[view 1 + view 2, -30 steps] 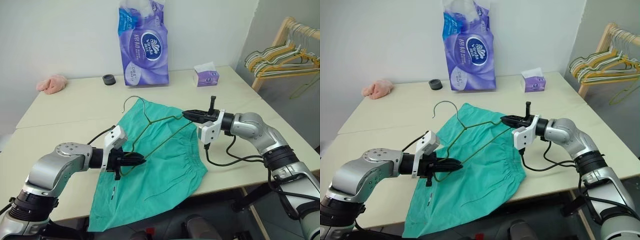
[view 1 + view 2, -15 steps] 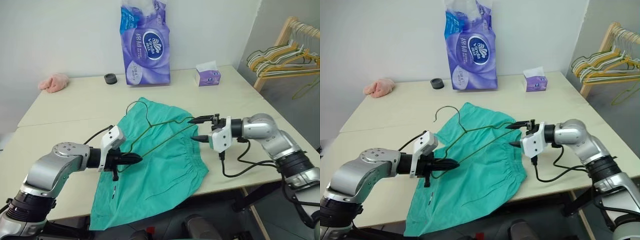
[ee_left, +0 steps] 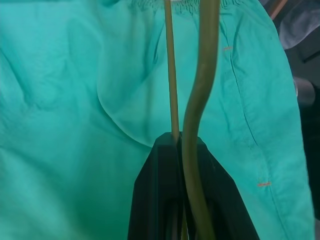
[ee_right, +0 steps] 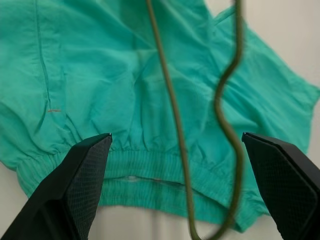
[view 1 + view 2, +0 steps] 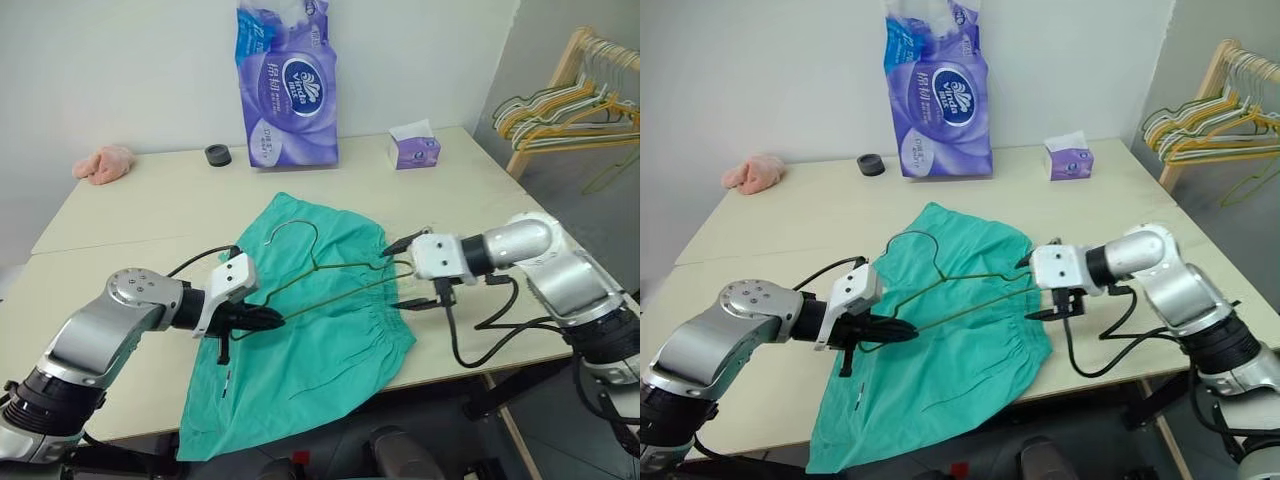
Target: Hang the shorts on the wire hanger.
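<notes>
A: Where do the teal-green soft fabric shorts (image 5: 310, 320) with the gathered elastic waistband lie?

B: Spread flat on the cream-coloured table (image 5: 150, 215), with one leg drooping over the table's near edge. The waistband is on the side of the right gripper (image 5: 402, 272).

A: And the thin bare grey-bronze wire hanger (image 5: 330, 270)?

B: Right above the shorts, stretched across them. Its curved hook stands over the far part of the shorts, toward the tall purple pack of tissue paper (image 5: 288, 82).

A: Who has hold of it?

B: The left gripper (image 5: 268, 318) is clenched on one end of the hanger, over the shorts' left side; the wrist view shows the wire pinched between its black fingers (image 3: 165, 190).

A: The right one?

B: Released. Its fingers (image 4: 75, 185) are spread wide, over the waistband edge of the shorts, with the hanger's other end between them and not pinched.

A: Anything else near the shorts?

B: Beyond them, a small purple tissue box (image 5: 413, 152), a black ring-shaped roll (image 5: 217, 157) and a pink cloth lump (image 5: 102, 165), all well apart from the shorts.
</notes>
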Robot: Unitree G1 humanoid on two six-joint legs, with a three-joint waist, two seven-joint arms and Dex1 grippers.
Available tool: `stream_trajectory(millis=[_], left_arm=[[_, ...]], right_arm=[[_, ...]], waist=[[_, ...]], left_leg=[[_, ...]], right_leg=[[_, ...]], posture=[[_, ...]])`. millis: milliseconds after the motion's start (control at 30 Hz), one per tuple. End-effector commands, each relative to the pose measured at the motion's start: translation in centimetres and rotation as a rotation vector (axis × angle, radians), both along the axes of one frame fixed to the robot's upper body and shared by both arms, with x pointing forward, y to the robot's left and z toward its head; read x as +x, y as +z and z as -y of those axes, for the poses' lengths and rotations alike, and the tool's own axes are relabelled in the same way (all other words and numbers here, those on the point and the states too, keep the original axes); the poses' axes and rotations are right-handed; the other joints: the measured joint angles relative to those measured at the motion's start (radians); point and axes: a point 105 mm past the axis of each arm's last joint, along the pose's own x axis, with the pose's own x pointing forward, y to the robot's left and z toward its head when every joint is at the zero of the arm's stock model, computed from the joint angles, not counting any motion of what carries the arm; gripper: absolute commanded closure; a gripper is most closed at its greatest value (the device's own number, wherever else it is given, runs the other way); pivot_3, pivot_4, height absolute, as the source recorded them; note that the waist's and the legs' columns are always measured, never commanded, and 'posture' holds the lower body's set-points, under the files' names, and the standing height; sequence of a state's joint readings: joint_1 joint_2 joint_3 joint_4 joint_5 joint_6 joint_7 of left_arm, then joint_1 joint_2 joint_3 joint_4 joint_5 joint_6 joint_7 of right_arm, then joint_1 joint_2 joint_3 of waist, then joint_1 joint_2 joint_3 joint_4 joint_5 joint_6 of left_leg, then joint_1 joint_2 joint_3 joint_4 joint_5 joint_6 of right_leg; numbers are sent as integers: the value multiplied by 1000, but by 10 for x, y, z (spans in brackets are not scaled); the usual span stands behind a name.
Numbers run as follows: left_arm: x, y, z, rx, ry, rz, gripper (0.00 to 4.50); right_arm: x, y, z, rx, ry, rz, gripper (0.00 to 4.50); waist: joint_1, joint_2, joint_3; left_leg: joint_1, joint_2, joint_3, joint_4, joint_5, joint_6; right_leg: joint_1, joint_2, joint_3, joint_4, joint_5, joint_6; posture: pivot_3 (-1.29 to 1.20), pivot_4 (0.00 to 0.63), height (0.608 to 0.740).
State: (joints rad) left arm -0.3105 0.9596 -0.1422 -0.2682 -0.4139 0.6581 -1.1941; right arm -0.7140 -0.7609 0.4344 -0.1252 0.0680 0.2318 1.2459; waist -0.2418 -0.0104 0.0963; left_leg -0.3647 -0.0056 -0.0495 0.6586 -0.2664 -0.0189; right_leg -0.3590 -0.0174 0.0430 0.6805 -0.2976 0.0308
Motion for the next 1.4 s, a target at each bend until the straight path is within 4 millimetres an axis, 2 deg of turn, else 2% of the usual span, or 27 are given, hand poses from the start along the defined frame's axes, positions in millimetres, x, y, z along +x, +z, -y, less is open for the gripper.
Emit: stream_trajectory(millis=[33,100,200,400,567,700,800,900,1067,1100,1167,1233,1333,1400], left_arm=[[-2,4,5,18,-49,38,4500],[-3,4,6,20,-52,41,4500],[-4,4,6,28,-55,48,4500],[-5,4,6,33,-52,60,4500],[-6,6,9,22,-57,69,4500],[-6,10,13,-17,-56,70,4500],[2,14,14,-67,-10,86,4500],[9,18,12,-88,10,130,3830],[26,30,4,-166,124,244,2362],[33,40,-4,-223,193,259,2073],[43,57,-20,-312,300,279,2073],[48,66,-32,-351,366,295,2073],[50,69,-52,-345,446,321,2073],[50,64,-61,-342,479,311,2073]], right_arm=[[6,6,-5,-65,4,35,52],[8,4,-8,-85,3,25,52],[10,3,-13,-103,3,0,604],[7,-4,-14,-136,9,-36,2662],[4,-11,-14,-158,9,-63,4478],[3,-12,-11,-156,6,-74,4478],[2,-12,-10,-145,2,-83,4478],[2,-13,-7,-133,-9,-95,4500],[0,-15,1,-116,-43,-132,4500],[0,-16,9,-108,-77,-157,4500],[0,-17,23,-94,-134,-188,4500],[-1,-18,34,-84,-175,-213,4500],[-5,-19,54,-39,-277,-281,4500],[-9,-22,68,-11,-355,-342,4500]], waist=[[-3,0,1],[-4,0,1],[-4,0,1],[-4,0,0],[-4,0,1],[-4,0,1],[-4,0,0],[-4,-1,0],[-4,-1,0],[-4,-1,0],[-3,-1,0],[-3,-1,0],[-5,-1,-1],[-6,-2,-1]], left_leg=[[0,0,0,0,0,0],[-1,0,0,0,0,0],[-3,0,0,0,0,0],[-15,0,-1,2,0,0],[-16,0,-1,2,0,0],[-16,0,-2,2,0,0],[-16,0,-2,2,0,0],[-16,-1,-2,3,0,0],[-16,-1,-2,3,0,0],[-16,-1,-2,3,0,0],[-16,-1,-3,4,0,0],[-17,-1,-3,4,0,0],[-16,-1,-3,4,0,0],[-16,-1,-3,4,0,0]], right_leg=[[-1,0,0,0,0,0],[-1,0,0,0,0,0],[-3,0,0,0,0,0],[-15,0,-1,2,4,-3],[-15,-1,-2,2,4,-3],[-15,-1,-2,2,4,-3],[-15,-1,-2,2,4,-3],[-15,-1,-3,2,4,-2],[-15,-1,-3,2,4,-2],[-15,-1,-3,2,5,-2],[-15,-1,-3,2,5,-2],[-15,-1,-4,2,5,-2],[-14,-1,-3,2,5,-2],[-15,-1,-4,2,5,-2]], posture=[[-267,45,740],[-262,44,740],[-262,44,740],[-251,41,740],[-251,40,740],[-251,40,740],[-255,39,740],[-255,39,740],[-262,38,740],[-265,38,740],[-267,37,740],[-274,37,740],[-283,37,740],[-289,38,740]])
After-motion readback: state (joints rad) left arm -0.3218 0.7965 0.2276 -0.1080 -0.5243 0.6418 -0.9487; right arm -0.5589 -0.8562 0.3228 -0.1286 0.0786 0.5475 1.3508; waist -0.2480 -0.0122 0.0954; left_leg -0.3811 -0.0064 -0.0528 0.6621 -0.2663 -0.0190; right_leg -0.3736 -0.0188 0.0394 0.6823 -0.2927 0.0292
